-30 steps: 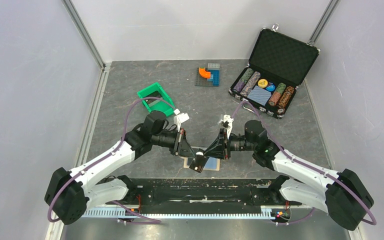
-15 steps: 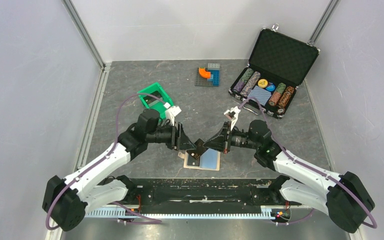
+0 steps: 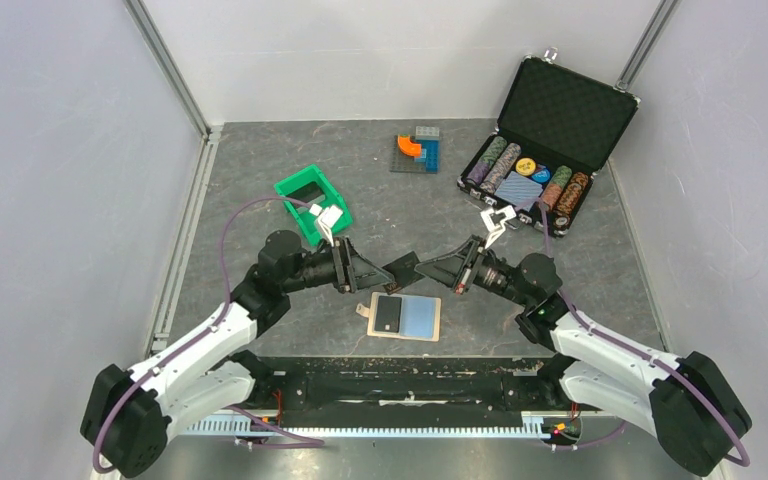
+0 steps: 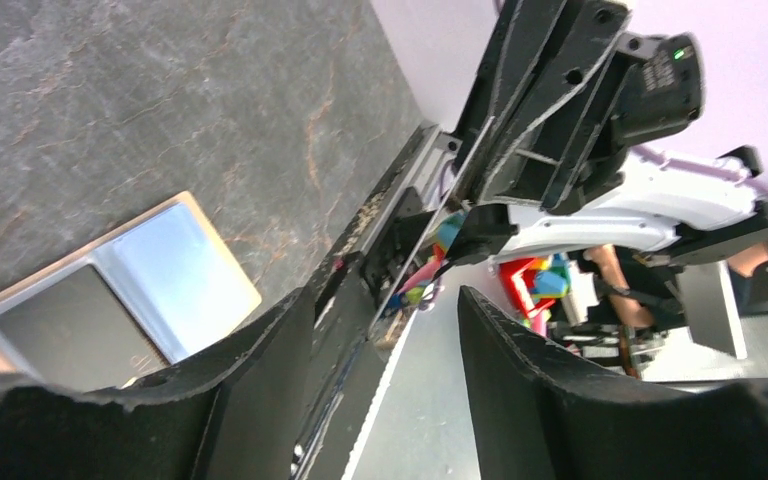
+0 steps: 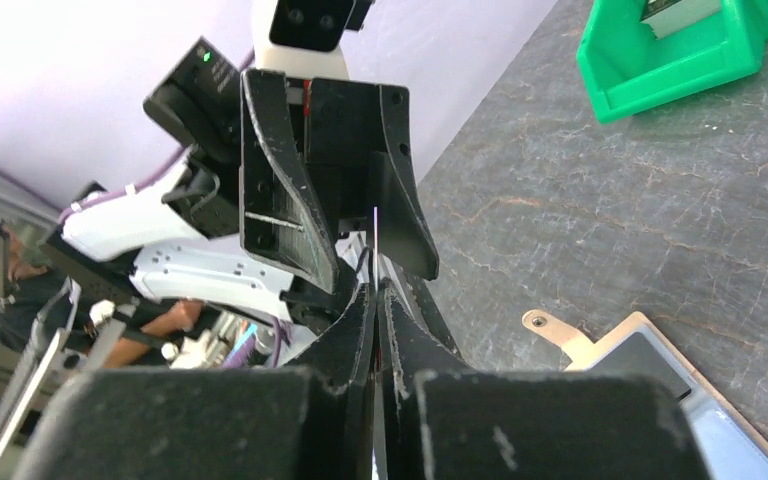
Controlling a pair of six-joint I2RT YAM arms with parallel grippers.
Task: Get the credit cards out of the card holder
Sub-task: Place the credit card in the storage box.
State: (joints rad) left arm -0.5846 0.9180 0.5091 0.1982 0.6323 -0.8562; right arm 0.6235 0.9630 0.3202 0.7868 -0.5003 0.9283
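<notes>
Both arms have lifted off the card holder [image 3: 422,318] since a second ago, and the dark credit card [image 3: 401,270] has passed from left to right. The right gripper [image 3: 422,270] is now pressed together on the card's edge. The card juts ahead of its fingertips, between the spread jaws of the left gripper [image 3: 376,270]. The holder lies flat below both grippers, with a second card [image 3: 387,314] in its pocket. So thin an edge pinch could let the card swivel or drop if the left jaws brush it while backing off.

No readable text on the card holder [image 3: 421,318], credit cards [image 3: 386,314] or chip case [image 3: 568,110]
</notes>
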